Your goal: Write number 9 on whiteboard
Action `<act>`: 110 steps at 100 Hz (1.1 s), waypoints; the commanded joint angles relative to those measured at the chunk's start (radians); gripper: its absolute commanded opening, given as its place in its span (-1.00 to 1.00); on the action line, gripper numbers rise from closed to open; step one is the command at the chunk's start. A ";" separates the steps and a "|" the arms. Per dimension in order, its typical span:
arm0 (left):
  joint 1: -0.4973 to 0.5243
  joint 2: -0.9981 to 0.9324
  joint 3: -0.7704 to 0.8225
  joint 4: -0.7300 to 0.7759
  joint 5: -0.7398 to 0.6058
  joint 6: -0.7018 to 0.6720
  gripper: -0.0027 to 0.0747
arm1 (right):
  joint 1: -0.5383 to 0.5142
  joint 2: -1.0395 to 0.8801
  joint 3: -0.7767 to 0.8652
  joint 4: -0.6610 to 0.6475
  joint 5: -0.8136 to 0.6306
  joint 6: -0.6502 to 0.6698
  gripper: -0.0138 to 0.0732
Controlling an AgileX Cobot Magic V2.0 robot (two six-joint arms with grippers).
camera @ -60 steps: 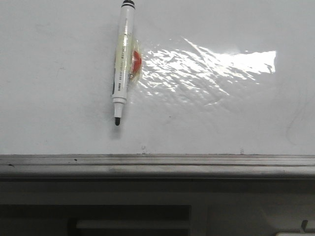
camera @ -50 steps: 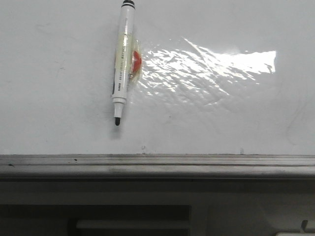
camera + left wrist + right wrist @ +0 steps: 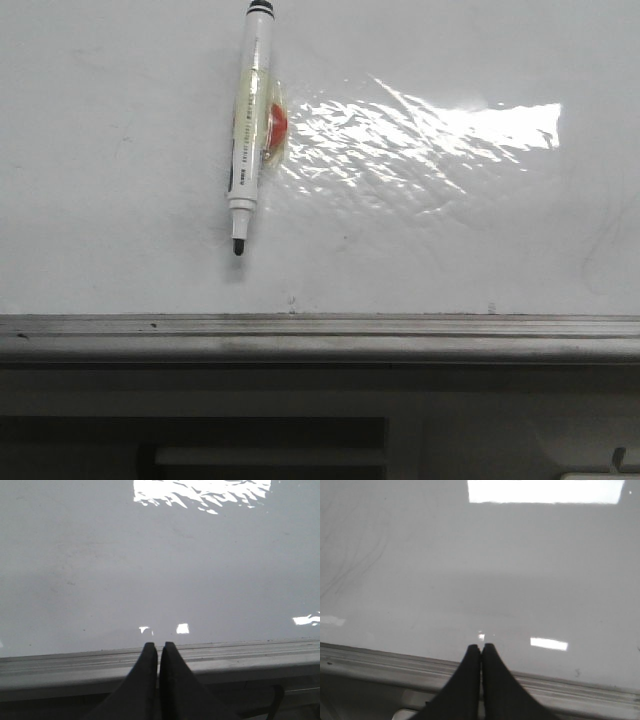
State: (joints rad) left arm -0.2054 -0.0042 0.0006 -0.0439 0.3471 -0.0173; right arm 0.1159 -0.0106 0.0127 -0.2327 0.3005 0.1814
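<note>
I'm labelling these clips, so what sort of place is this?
Probably a lab or classroom writing station: a glossy whiteboard with a grey metal ledge, and an uncapped marker pen lying on it.

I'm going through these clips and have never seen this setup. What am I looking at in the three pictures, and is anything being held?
It is a two-armed robot facing a whiteboard. The front view looks forward over it: a white marker pen lies on the board, cap off, tip toward the grey ledge. No written 9 is visible. The other two pictures come from cameras on each wrist. They show the left gripper and right gripper, both shut on nothing, above the ledge.
</note>
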 commanded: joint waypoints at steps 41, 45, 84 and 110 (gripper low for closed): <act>0.001 -0.028 0.019 -0.013 -0.039 -0.002 -0.98 | -0.008 -0.015 0.026 -0.029 -0.125 -0.005 -0.78; 0.001 -0.028 0.019 -0.011 -0.041 -0.002 -0.98 | -0.008 -0.015 0.026 -0.029 -0.166 -0.005 -0.78; 0.001 -0.028 0.019 -0.613 -0.366 -0.004 -0.98 | -0.008 -0.015 0.024 0.251 -0.557 0.065 -0.78; 0.001 -0.026 -0.021 -0.788 -0.405 0.002 -0.98 | -0.008 -0.015 -0.113 0.485 -0.409 0.048 -0.78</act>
State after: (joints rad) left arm -0.2054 -0.0042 0.0006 -0.8185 -0.0468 -0.0173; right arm 0.1159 -0.0106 -0.0070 0.2428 -0.1464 0.2473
